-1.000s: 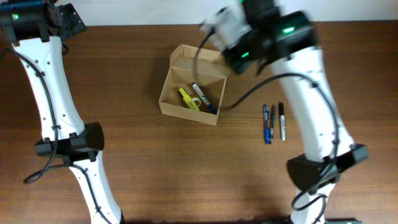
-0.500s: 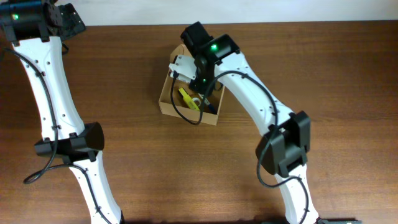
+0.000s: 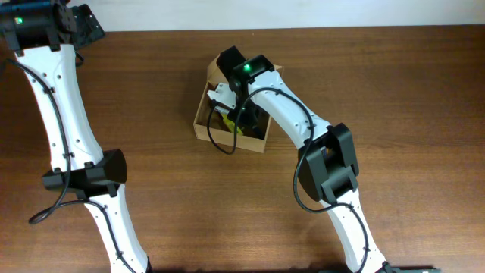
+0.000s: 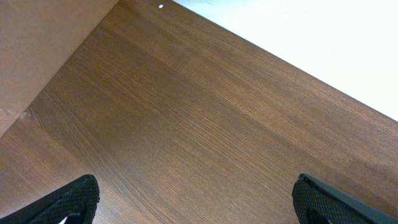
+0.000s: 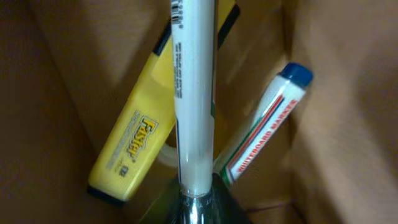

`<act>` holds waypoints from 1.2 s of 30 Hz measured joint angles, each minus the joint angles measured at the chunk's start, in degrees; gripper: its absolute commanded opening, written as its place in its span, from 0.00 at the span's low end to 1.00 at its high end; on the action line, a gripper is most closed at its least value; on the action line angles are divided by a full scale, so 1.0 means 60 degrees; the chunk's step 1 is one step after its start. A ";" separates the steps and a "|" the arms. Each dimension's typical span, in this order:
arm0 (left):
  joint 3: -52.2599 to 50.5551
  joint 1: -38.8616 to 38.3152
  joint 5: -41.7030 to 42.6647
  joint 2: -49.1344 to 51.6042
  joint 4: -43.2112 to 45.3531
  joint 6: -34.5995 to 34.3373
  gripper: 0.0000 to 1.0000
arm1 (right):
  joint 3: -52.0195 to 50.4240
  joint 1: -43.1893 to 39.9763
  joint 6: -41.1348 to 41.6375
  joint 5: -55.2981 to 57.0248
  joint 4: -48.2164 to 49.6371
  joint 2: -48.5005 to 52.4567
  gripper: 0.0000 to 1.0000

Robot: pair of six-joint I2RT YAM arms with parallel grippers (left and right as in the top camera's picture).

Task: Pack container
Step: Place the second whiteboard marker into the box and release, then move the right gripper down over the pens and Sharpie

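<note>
The container (image 3: 203,123), a plain open-topped box of matte tan cardboard, sits at the middle back of the wood-grain table (image 3: 151,91). The right gripper (image 3: 233,112) reaches down inside it over a blocky yellow highlighter (image 5: 134,143), a blue-capped whiteboard marker (image 5: 261,134) and a smooth white pen barrel (image 5: 194,93). Whether its jaws grip that barrel cannot be told, and the cardboard walls crowd close on both sides. The left gripper (image 4: 196,205) is spread wide, holding nothing, over the table's far left corner, well apart from the box.

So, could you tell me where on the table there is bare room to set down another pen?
Bare wood lies between the left arm and the container, and across the table right of the right arm. Inside the container it is crowded: yellow highlighter, whiteboard marker and white pen.
</note>
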 measured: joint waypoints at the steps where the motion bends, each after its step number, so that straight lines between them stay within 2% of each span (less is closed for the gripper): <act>1: 0.0000 0.0000 0.0000 0.0000 0.0004 0.0000 1.00 | 0.0004 0.0000 0.0193 0.0000 -0.0109 0.0000 0.23; 4: 0.0000 0.0000 0.0000 0.0000 0.0004 0.0000 1.00 | 0.0127 0.0000 0.0692 0.0000 -0.0663 -0.0007 0.26; 6: 0.0000 0.0000 0.0000 0.0000 0.0004 0.0000 1.00 | 0.0328 0.0000 0.1020 0.0004 -0.1002 -0.0022 0.43; 7: 0.0000 0.0000 0.0000 0.0000 0.0004 0.0000 1.00 | 0.0466 0.0000 0.1151 0.0011 -0.1115 -0.0055 0.43; 9: 0.0000 0.0000 0.0000 0.0000 0.0004 0.0000 1.00 | 0.0801 0.0000 0.1275 0.0127 -0.1293 -0.0197 0.42; 12: 0.0000 0.0000 -0.0004 0.0000 0.0004 0.0000 1.00 | 0.1195 0.0000 0.1705 0.0535 -0.1523 -0.0703 0.28; 13: 0.0000 0.0000 0.0000 0.0000 0.0000 0.0000 1.00 | 0.1275 -0.0004 0.1902 0.0721 -0.1632 -0.0994 0.27; 22: 0.0000 0.0000 -0.0004 0.0000 0.0000 0.0000 1.00 | 0.1402 -0.0758 0.3198 0.1297 -0.1960 -0.4368 0.28; 25: 0.0000 0.0000 -0.0004 0.0000 0.0004 0.0000 1.00 | 0.0721 -0.1563 0.3617 0.1351 -0.1814 -0.5271 0.35; 28: 0.0000 0.0000 0.0000 0.0000 0.0004 0.0000 1.00 | -0.0521 -0.2568 0.4124 0.1388 -0.1876 -0.5745 0.36; 32: 0.0000 0.0000 0.0000 0.0000 0.0000 0.0000 1.00 | -0.2634 -0.3705 0.4914 0.1100 -0.1814 -0.5628 0.44; 36: 0.0000 0.0000 0.0000 0.0000 0.0004 0.0000 1.00 | -0.4641 -0.4138 0.5435 0.0466 -0.0619 -0.5479 0.44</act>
